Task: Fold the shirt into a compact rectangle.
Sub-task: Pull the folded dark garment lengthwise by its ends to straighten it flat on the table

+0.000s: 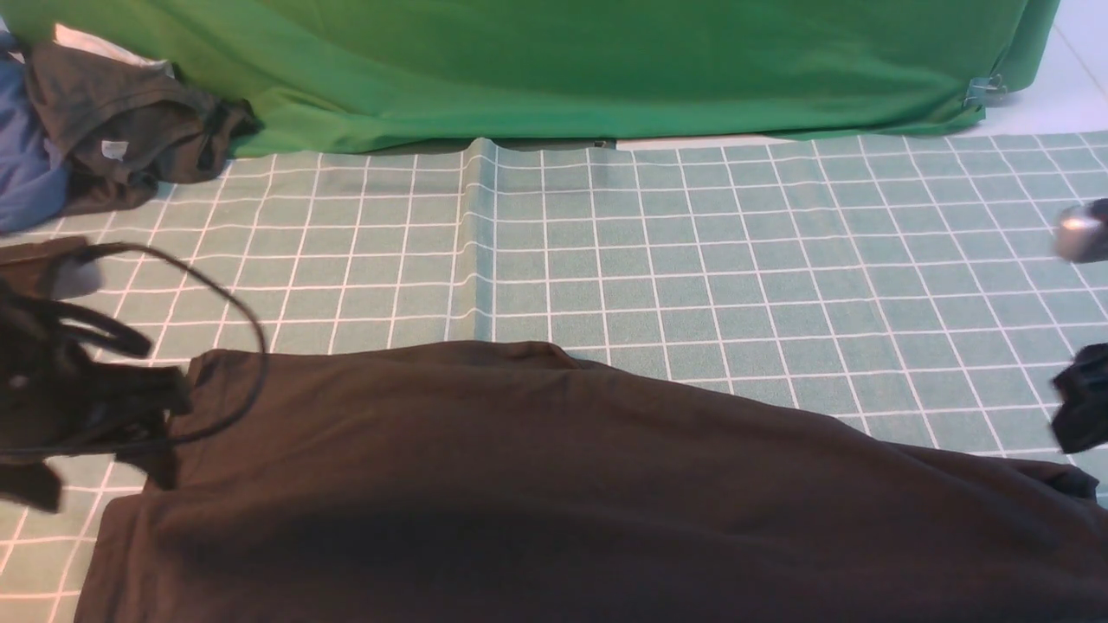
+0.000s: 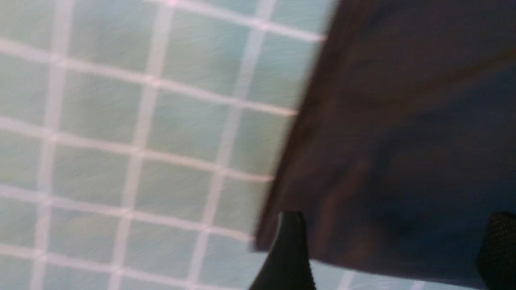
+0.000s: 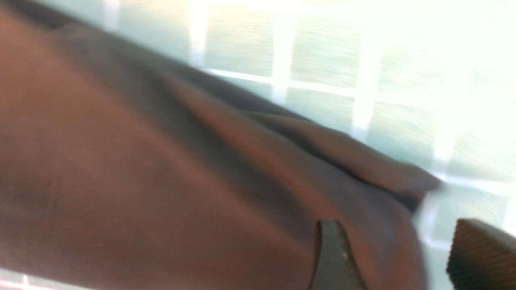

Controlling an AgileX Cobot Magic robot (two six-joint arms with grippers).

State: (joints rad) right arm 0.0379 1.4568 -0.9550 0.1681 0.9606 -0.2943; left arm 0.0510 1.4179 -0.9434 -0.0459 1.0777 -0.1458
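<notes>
The black shirt (image 1: 537, 484) lies spread across the near part of the checked tablecloth (image 1: 692, 242), plain side up. Its far edge runs from the left down to the right. My left gripper (image 1: 160, 415) hovers at the shirt's far left corner. In the left wrist view its fingers (image 2: 290, 249) stand wide apart over the shirt's corner (image 2: 383, 161), holding nothing. My right gripper (image 1: 1082, 398) is at the shirt's right end. In the right wrist view its fingertips (image 3: 479, 257) are apart above a creased corner of the shirt (image 3: 201, 181).
A dark grey garment with a small white tag (image 1: 130, 130) and a blue garment (image 1: 26, 164) are heaped at the back left. A green cloth (image 1: 563, 69) hangs along the back. The tablecloth has a raised crease (image 1: 480, 242) down its middle.
</notes>
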